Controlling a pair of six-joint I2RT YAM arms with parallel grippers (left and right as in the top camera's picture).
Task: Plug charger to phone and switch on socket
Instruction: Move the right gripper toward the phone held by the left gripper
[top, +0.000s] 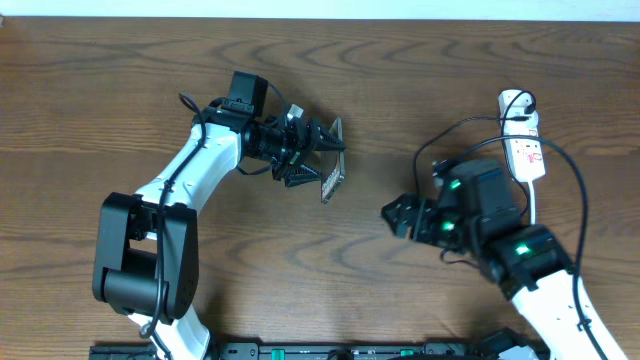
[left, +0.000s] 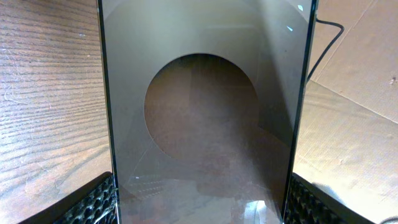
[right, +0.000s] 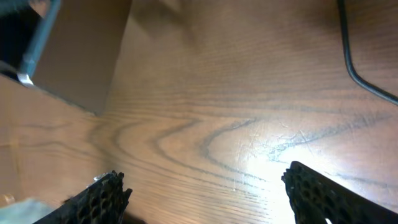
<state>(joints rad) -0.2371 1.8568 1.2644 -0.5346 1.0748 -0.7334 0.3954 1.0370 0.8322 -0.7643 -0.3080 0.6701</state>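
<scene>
Phone (top: 333, 185) stands on edge, clamped in my left tool (top: 325, 158), well apart from the socket (top: 527, 155). My right tool (top: 395, 212) gapes empty near the phone, and the charger (right: 347, 62) lies ungrasped. Pushing the plug could twist the phone in this edge grip.

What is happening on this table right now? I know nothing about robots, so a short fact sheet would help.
Left gripper: closed on the phone, holding it up on its edge
Right gripper: open and empty, over bare table
Charger: its black cable lies loose on the table near the right arm; neither gripper holds it
Socket: white power strip at the far right of the table, untouched
Task status: no cable seen at the phone; plugging in not yet done
</scene>
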